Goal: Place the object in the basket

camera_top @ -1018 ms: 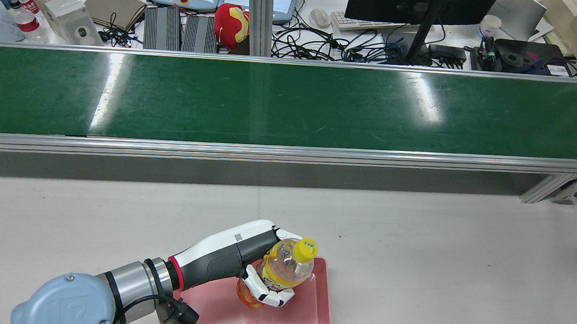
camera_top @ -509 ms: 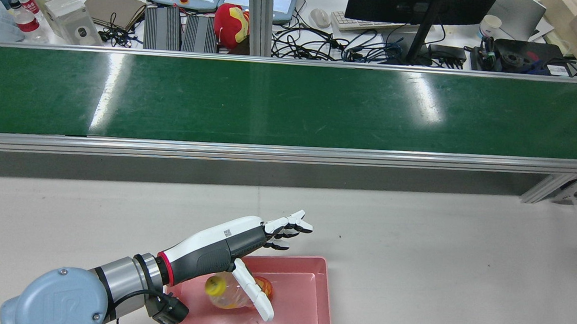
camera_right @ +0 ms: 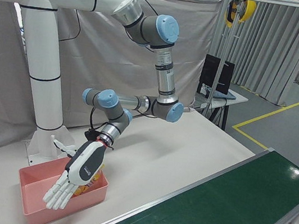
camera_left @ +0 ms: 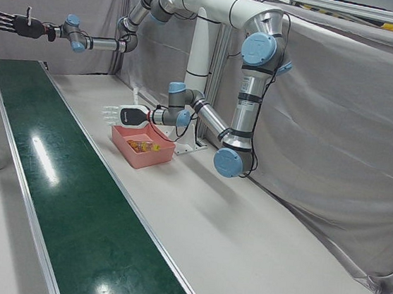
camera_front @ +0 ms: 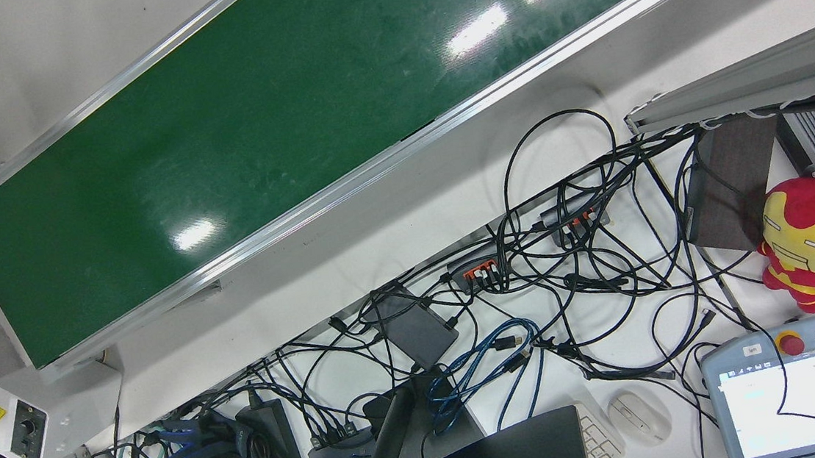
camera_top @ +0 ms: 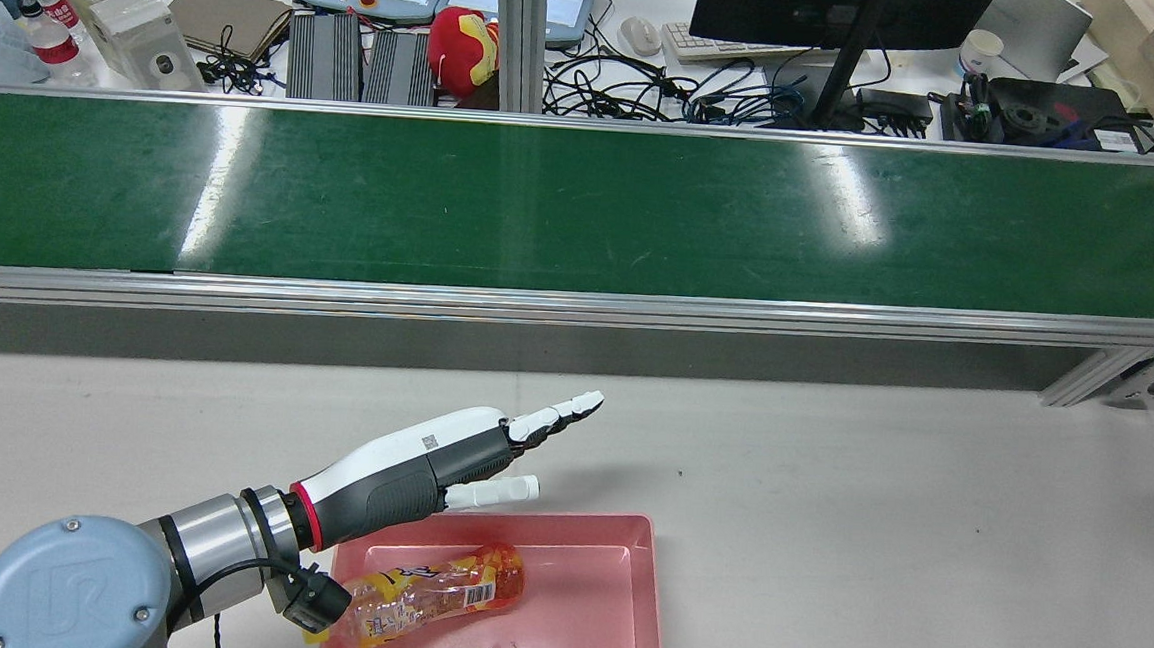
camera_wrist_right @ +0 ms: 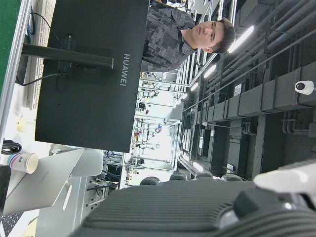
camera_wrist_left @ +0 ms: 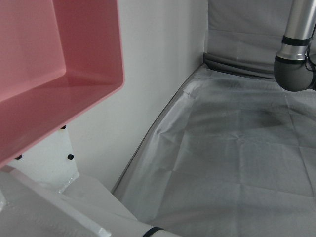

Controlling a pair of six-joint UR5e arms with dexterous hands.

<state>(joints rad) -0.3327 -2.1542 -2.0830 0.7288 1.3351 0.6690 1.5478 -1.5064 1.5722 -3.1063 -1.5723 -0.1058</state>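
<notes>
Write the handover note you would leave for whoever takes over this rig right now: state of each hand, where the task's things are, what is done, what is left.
Left hand: open, empty, fingers stretched out, raised above the far edge of the pink basket.
Right hand: open, empty, held high past the far end of the green belt, away from the work.
Bottle: lying on its side inside the basket, touched by neither hand.
Done: the bottle is in the basket.
Left: probably only pulling the left arm clear; no other object waits on the belt or table in these views.
</notes>
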